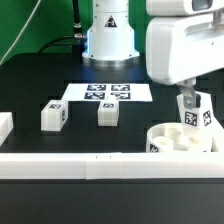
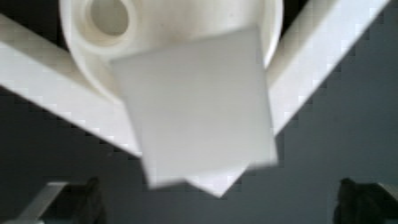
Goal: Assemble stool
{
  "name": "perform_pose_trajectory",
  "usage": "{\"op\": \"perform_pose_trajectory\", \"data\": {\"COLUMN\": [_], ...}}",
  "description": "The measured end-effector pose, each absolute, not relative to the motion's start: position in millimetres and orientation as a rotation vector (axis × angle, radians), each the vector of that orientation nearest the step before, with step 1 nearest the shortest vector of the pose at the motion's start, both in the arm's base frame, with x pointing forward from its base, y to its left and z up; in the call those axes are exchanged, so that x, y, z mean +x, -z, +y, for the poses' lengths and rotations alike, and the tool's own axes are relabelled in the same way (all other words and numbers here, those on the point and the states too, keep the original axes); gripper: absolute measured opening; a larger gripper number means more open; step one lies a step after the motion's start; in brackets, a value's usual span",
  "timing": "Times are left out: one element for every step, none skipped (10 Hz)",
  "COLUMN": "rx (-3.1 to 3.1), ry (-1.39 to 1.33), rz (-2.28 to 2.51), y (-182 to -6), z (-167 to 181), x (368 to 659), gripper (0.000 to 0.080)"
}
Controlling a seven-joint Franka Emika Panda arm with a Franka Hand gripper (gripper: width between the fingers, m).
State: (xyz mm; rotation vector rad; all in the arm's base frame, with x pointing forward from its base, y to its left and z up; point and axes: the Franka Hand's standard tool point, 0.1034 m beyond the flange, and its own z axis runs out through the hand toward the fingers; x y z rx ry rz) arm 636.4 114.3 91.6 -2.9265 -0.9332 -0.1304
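The round white seat (image 1: 172,139) lies at the exterior view's right, against the front rail. One white leg (image 1: 197,120) with a tag stands upright in it. My gripper (image 1: 192,102) hangs right over that leg's top. In the wrist view the leg (image 2: 196,110) fills the middle, with the seat (image 2: 169,25) behind it. My gripper (image 2: 214,205) is open there: both dark fingertips (image 2: 63,200) stand well apart from the leg's end and touch nothing. Two more tagged legs (image 1: 54,115) (image 1: 108,112) lie loose on the black table.
The marker board (image 1: 105,92) lies in front of the robot base (image 1: 108,35). A long white rail (image 1: 90,165) runs along the front edge, and a white block (image 1: 4,126) sits at the exterior view's far left.
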Motion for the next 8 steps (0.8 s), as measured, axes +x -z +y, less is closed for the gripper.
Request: {"op": "perform_pose_trajectory", "data": {"rx": [-2.931,-2.931,-2.931,-2.927,-2.927,-2.928,-2.929,-2.93], "ry": [0.129,0.128,0.127,0.12,0.108,0.102,0.1,0.1], "rz": [-0.916,-0.915,-0.915,-0.93,-0.927,-0.922,-0.92,-0.916], "y": [-91.7,-91.3,-90.7,-88.3,-83.6,-81.9,-81.6,-82.0], "z": [114.0,113.6,113.5,111.7,107.5,104.4,104.1,104.6], "x": [636.7,636.7,636.3,635.0,632.8,631.4,630.6,630.5], "gripper": [0.0649,0.0649,0.0649,0.0649,0.0649,0.0649,0.0649,0.0649]}}
